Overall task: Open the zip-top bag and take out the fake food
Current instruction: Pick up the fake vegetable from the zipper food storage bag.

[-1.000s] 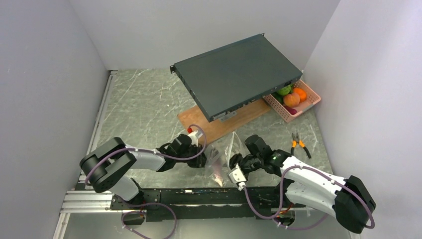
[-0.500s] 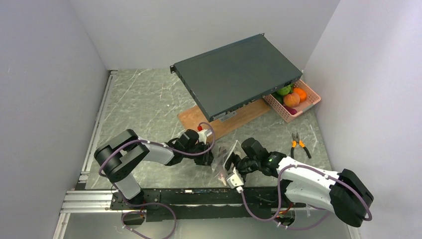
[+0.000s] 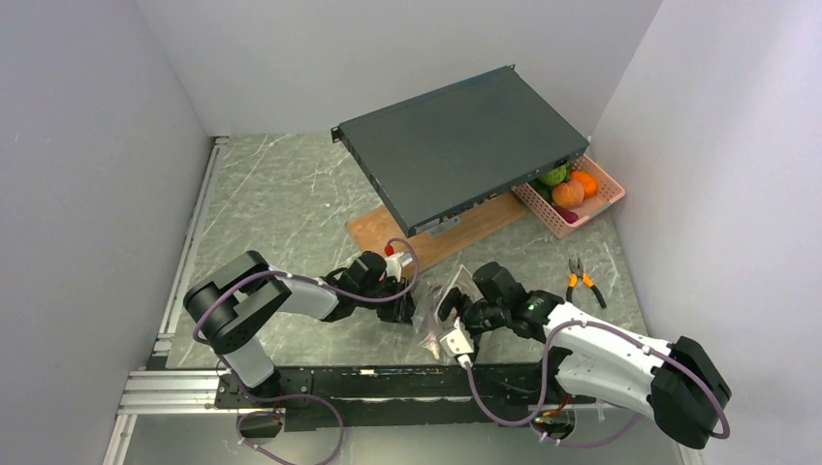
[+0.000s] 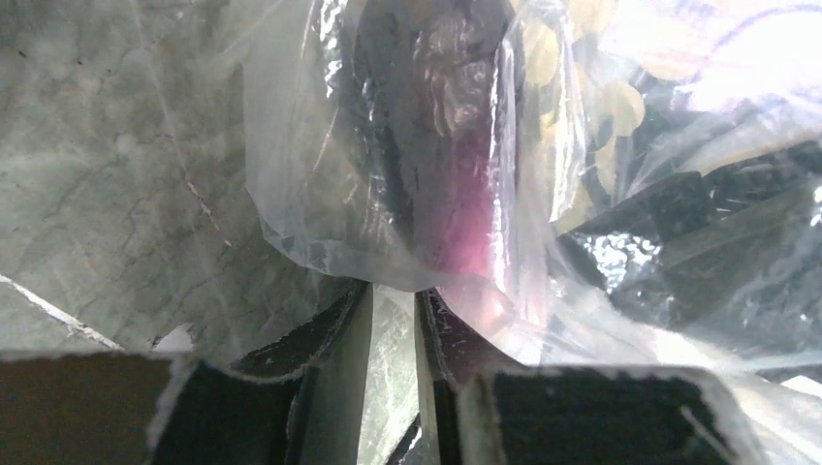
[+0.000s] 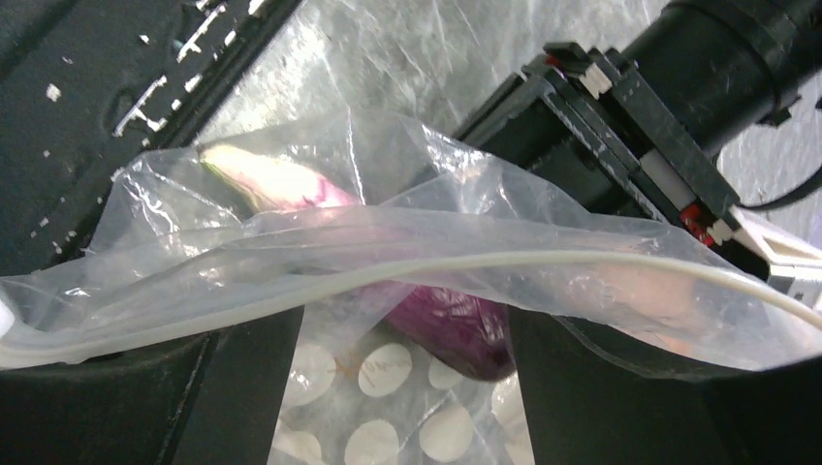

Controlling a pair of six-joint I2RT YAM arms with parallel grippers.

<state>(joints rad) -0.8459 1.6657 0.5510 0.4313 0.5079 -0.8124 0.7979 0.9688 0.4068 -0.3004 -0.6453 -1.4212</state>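
Note:
The clear zip-top bag lies crumpled on the table between my two grippers. Inside it is a dark purple toy vegetable with a pale end, which shows in the left wrist view and the right wrist view. My left gripper is at the bag's left edge; its fingers are nearly together, with a small gap between them. My right gripper is at the bag's right side with its fingers wide apart. The bag's dotted film lies between them and the zip strip runs across in front.
A pink lattice basket at the back right holds orange and green toy fruits. A big dark flat case rests on a wooden board. Orange-handled pliers lie behind my right arm.
My left gripper has shifted slightly right at the bag's edge. My right gripper has shifted slightly left and forward at the bag's other side.

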